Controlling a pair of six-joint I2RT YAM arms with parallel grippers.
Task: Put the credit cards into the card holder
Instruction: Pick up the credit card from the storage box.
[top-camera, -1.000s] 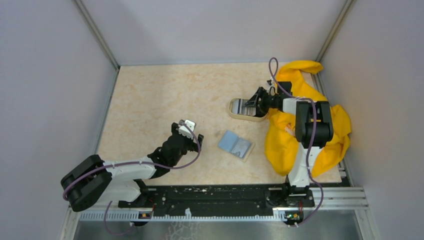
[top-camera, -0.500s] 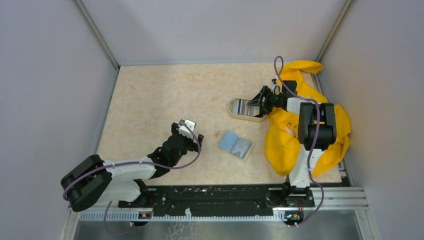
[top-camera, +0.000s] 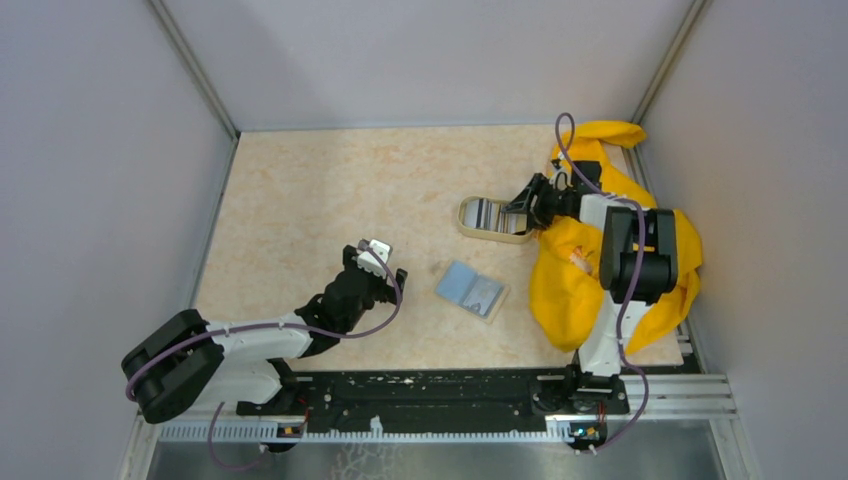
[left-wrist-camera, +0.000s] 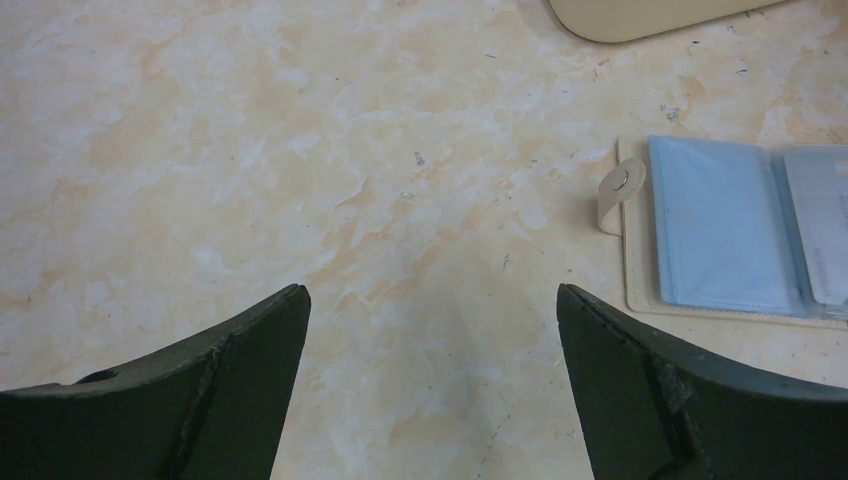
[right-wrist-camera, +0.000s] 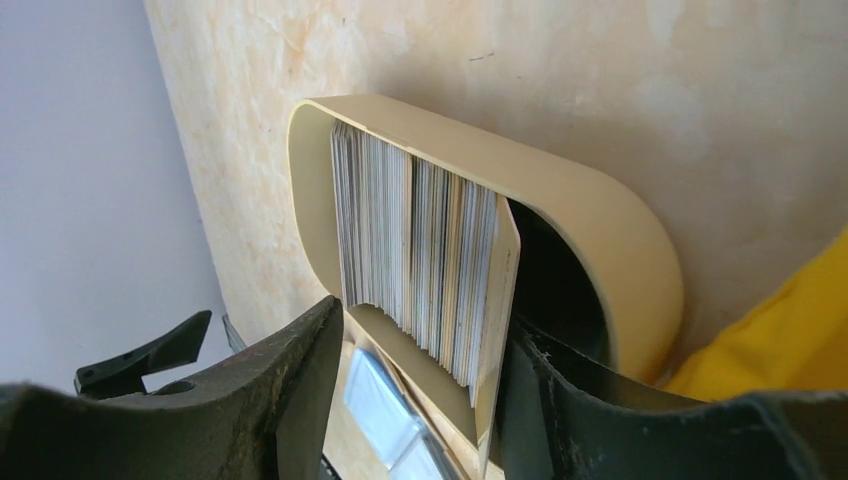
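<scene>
The credit cards (right-wrist-camera: 415, 235) stand edge-on as a striped stack in an oval beige dish (right-wrist-camera: 600, 225), which shows at back right in the top view (top-camera: 470, 222). My right gripper (right-wrist-camera: 420, 335) is open astride the near end of the stack. Its right finger (right-wrist-camera: 570, 400) lies against the outermost beige card, and its left finger (right-wrist-camera: 280, 385) stands off the stack. From above, the right gripper (top-camera: 524, 204) is at the dish's right end. The card holder (top-camera: 470, 288) lies open, light blue side up. My left gripper (left-wrist-camera: 430, 300) hangs open over bare table to the left of the card holder (left-wrist-camera: 720, 235).
A big yellow cloth (top-camera: 565, 285) is heaped under and round the right arm, right of the dish. Grey walls close in the table on three sides. The holder's snap tab (left-wrist-camera: 621, 183) points toward my left gripper (top-camera: 378, 262).
My right gripper has drawn back a little to the right along the dish, and its jaws have narrowed slightly around the cards. The left arm and the card holder have not moved.
</scene>
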